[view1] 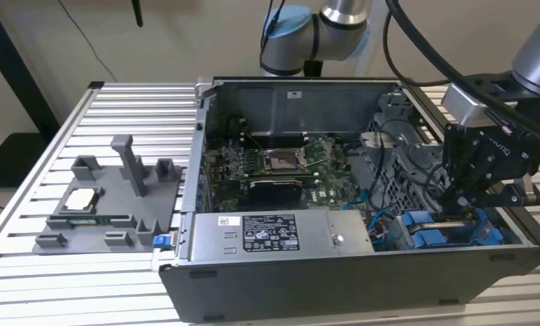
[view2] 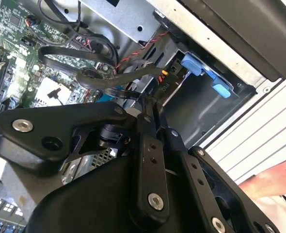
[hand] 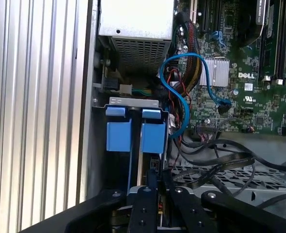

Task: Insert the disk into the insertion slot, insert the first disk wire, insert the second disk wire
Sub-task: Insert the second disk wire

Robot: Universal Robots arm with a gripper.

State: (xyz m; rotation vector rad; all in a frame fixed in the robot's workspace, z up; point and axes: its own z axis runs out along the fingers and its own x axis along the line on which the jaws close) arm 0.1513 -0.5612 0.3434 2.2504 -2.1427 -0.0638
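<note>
Reaching down into the open computer case (view1: pixel 279 285), my gripper (view1: pixel 457 197) hangs over the insertion slot (view1: pixel 451 231) in the corner of the case towards the exterior view's right. My fingers (hand: pixel 150 191) stand close together, nearly meeting, pinched on a thin edge that I take to be a disk wire's connector; the connector itself is mostly hidden below them, so I record the hold as probable, not confirmed.

Findings:
- In the first wrist view the slot's two blue tabs (hand: pixel 135 133) sit side by side directly ahead of my fingertips, with a narrow gap between them running in line with my fingers.
- A blue cable (hand: pixel 182 92) and a bundle of black wires (hand: pixel 215 162) lie just beside the bay, over the motherboard (view1: pixel 279 163). None appears to cross the slot mouth.
- The power supply box (view1: pixel 270 234) with its white sticker stands next to the bay and is not the target.
- A person's hand (view2: pixel 274 182) rests outside the case wall in the second wrist view.

Assessment: the disk is already in the bay, and plugging in a disk wire is in hand. To do it well I judge that the connector should stay square to its socket, travel straight in without twist, and keep clear of the loose cables, with pressure eased if it binds.
</note>
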